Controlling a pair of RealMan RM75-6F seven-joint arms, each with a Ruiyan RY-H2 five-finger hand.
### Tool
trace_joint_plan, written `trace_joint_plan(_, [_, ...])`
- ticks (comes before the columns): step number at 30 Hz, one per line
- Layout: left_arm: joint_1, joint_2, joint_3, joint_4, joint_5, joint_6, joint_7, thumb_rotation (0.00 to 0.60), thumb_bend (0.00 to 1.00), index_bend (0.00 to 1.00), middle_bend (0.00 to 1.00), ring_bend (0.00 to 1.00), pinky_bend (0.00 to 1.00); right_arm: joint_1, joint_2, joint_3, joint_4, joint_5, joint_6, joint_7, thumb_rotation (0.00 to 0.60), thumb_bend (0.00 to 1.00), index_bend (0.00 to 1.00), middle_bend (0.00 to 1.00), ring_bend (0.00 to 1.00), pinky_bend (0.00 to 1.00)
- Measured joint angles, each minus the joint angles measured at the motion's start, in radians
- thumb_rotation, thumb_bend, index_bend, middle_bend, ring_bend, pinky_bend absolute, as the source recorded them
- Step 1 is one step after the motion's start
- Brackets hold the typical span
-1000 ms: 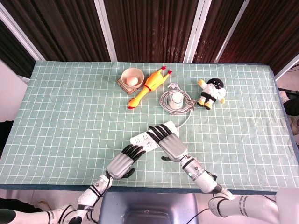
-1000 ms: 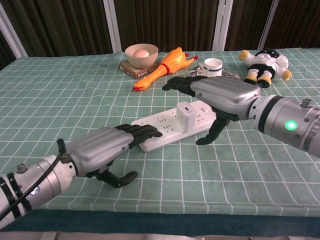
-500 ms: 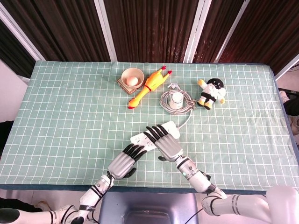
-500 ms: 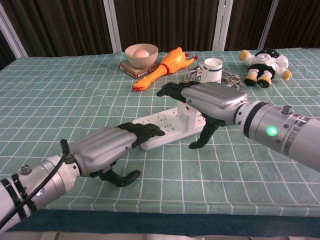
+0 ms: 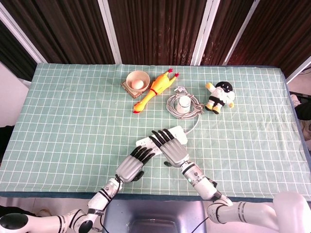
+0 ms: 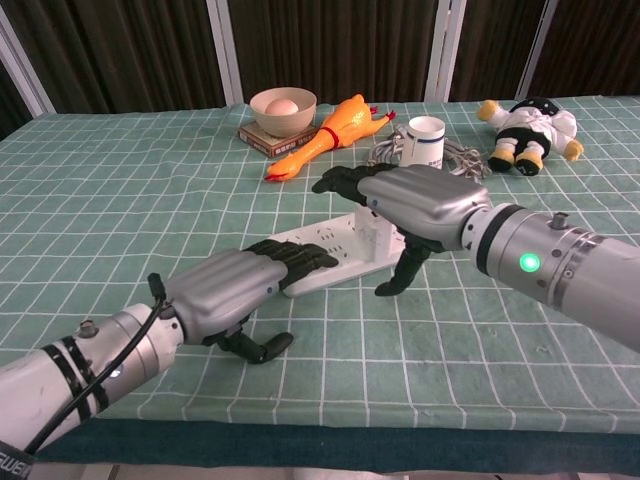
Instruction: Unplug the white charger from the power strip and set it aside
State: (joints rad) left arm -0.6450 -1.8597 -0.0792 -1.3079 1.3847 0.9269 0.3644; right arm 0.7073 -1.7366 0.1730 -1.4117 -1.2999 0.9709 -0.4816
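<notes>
1. Compared with the earlier frames, the left robot hand (image 6: 225, 290) is seen further forward, its fingertips (image 6: 305, 258) now laid flat on the near end of the power strip (image 6: 330, 262); nothing is grasped, the fingers being extended.
2. The right robot hand (image 6: 415, 205) is found shifted left over the strip, arched above the white charger (image 6: 375, 232), fingers spread and thumb reaching down beside it; whether the charger is gripped cannot be told.
3. The charger is seen plugged into the strip, upright, near the front middle of the tabletop (image 5: 73, 121).
4. Open cloth is offered left and right of the strip.
5. Behind it, near the far edge, a rubber chicken (image 5: 154, 90), bowl (image 5: 137, 80), coiled cable (image 5: 184, 104) and doll (image 5: 220, 96) are set.
</notes>
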Motion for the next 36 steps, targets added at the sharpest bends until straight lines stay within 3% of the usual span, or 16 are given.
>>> trace_joint_plan(12, [-0.009, 0.012, 0.006, -0.013, -0.027, -0.010, -0.004, 0.600, 0.44, 0.00, 0.00, 0.00, 0.08, 0.021, -0.046, 0.006, 0.095, -0.002, 0.027, 0.001, 0.600, 0.28, 0.37, 0.05, 0.00, 0.00])
trace_joint_plan(28, [-0.024, 0.012, 0.008, -0.021, -0.068, -0.020, 0.030, 0.600, 0.44, 0.00, 0.00, 0.00, 0.08, 0.033, -0.063, -0.007, 0.204, -0.057, 0.056, 0.088, 0.600, 0.29, 0.37, 0.06, 0.00, 0.00])
trace_joint_plan(36, [-0.030, 0.007, 0.011, -0.017, -0.076, -0.021, 0.034, 0.600, 0.44, 0.00, 0.00, 0.00, 0.08, 0.037, -0.088, -0.011, 0.238, -0.059, 0.062, 0.066, 0.600, 0.32, 0.44, 0.09, 0.00, 0.00])
